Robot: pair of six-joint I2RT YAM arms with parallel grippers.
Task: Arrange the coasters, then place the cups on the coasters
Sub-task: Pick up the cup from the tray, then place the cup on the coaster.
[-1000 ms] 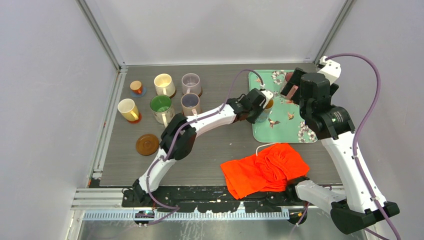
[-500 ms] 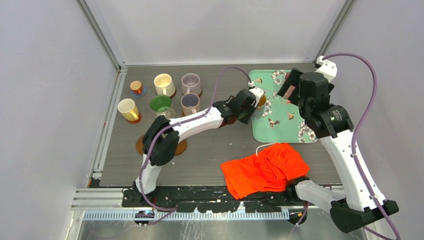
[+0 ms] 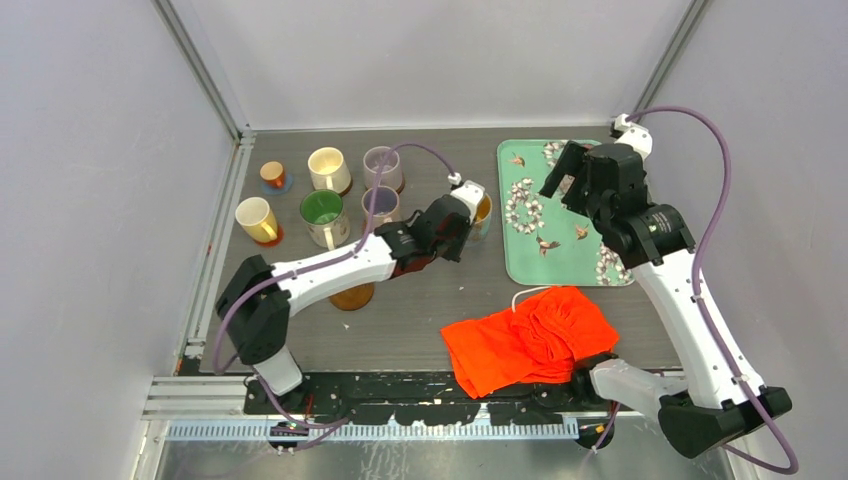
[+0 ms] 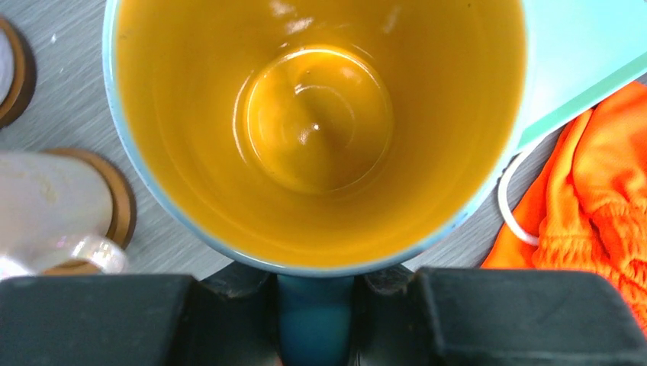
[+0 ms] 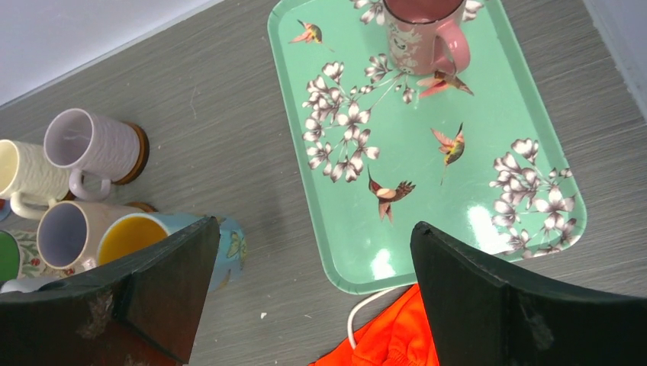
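Clamping the left gripper (image 4: 315,293) on the handle of the blue mug (image 4: 320,114), fingers (image 4: 114,320) pressing that handle from both sides. Holding the mug upright, orange inside facing up, over the grey table (image 3: 400,330) between the cluster of cups and the teal floral tray (image 3: 560,262), just beside the tray's left edge; failing to show whether its base is touching the table. Hovering the right gripper (image 3: 568,178) above the tray, jaws spread wide apart and gripping nothing. Showing a pink mug (image 5: 416,34) standing upright at the tray's far end, well apart from the blue mug. Showing, toward the table's left, a lilac mug (image 3: 383,165) sitting on a brown coaster (image 5: 140,152), with a cream mug (image 3: 328,167), a green-inside mug (image 3: 322,215), a second pale mug (image 3: 380,205) and a yellow-lined mug (image 3: 257,218) standing near it, and a tiny copper cup (image 3: 272,175) sitting on a blue coaster (image 3: 283,187). Showing a wooden coaster (image 3: 352,297) lying flat, partly hidden under the left arm (image 3: 330,265). Showing an orange cloth (image 3: 530,340) lying crumpled near the table's front edge, just beside the tray's near corner.
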